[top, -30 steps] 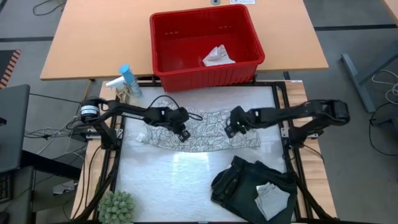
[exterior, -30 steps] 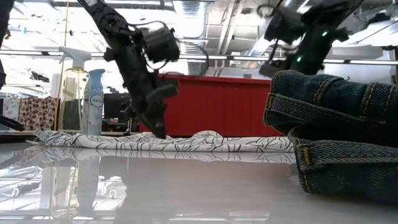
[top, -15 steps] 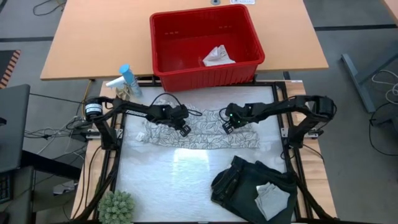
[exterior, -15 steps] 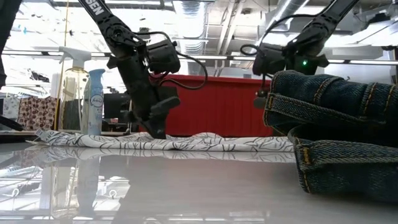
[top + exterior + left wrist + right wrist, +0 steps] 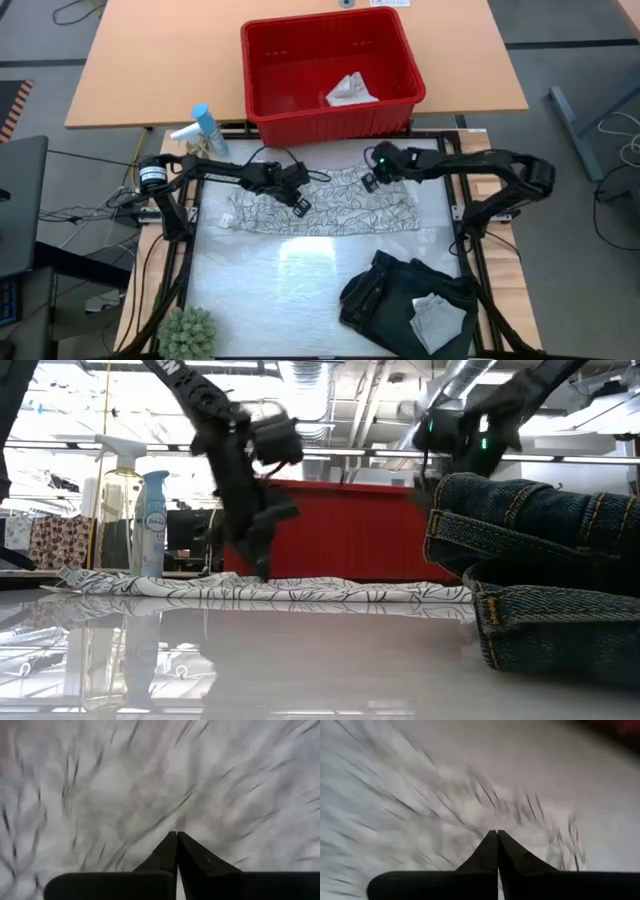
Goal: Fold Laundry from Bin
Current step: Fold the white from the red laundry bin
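The white-grey leaf-patterned cloth (image 5: 325, 205) lies spread flat on the table's middle; it also shows in the low view (image 5: 300, 590). My left gripper (image 5: 299, 201) is shut, its tips down on the cloth left of its middle. My right gripper (image 5: 370, 181) is shut over the cloth's far edge, right of the middle. The dark garment (image 5: 395, 295) lies folded at the near right with a small whitish cloth (image 5: 437, 318) on it. The red bin (image 5: 330, 122) stands beyond the far edge with a pale cloth (image 5: 350, 92) inside. My left gripper has its shut fingertips (image 5: 262, 570) on the cloth's top side (image 5: 150, 815), left of its middle, slanting down from above. The cloth lies flat on the table under them. My right gripper is over the cloth's far part (image 5: 470, 815); I cannot tell whether it touches.
Two spray bottles (image 5: 198, 130) stand at the far left corner, and a small green plant (image 5: 188, 332) at the near left corner. The folded dark garment (image 5: 540, 570) fills the near right. Bare table (image 5: 280, 275) lies nearer than the cloth.
Both shut grippers have gone toward the table's far edge over the leaf cloth, the right one farther. The cloth, a curved rumpled band before, now lies flatter and straighter, its far edge nearer the bin.
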### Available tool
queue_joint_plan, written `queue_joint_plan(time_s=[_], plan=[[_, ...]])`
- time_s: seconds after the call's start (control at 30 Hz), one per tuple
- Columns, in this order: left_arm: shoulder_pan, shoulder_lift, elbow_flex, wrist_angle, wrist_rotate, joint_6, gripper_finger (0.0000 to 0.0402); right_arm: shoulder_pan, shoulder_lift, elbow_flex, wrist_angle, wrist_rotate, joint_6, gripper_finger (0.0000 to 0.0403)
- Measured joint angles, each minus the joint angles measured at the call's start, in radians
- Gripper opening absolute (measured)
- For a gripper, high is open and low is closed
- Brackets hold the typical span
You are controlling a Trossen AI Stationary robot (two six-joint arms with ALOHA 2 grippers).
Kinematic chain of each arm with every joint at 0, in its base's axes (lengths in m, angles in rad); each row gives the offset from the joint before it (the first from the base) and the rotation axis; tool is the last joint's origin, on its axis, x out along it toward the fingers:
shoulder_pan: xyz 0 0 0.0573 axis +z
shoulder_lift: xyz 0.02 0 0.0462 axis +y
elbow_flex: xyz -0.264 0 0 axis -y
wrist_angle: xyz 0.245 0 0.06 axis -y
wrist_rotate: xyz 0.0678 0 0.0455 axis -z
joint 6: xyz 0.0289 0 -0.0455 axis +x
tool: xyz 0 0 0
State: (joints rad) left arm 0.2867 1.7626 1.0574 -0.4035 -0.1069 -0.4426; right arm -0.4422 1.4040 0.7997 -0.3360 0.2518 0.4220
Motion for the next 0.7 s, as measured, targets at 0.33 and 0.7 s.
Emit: queue_joint_plan(time_s=[0.33,0.7], plan=[[-0.005,-0.003,0.150,-0.112,0.074,0.101,0.0000,0.066,-0.141,0.011,-0.035,-0.119,0.004,0.0034],[-0.124,-0.092,-0.045,0.140,0.105,-0.037,0.0000,0.341,-0.139,-0.125,-0.074,-0.010,0.243,0.0025]])
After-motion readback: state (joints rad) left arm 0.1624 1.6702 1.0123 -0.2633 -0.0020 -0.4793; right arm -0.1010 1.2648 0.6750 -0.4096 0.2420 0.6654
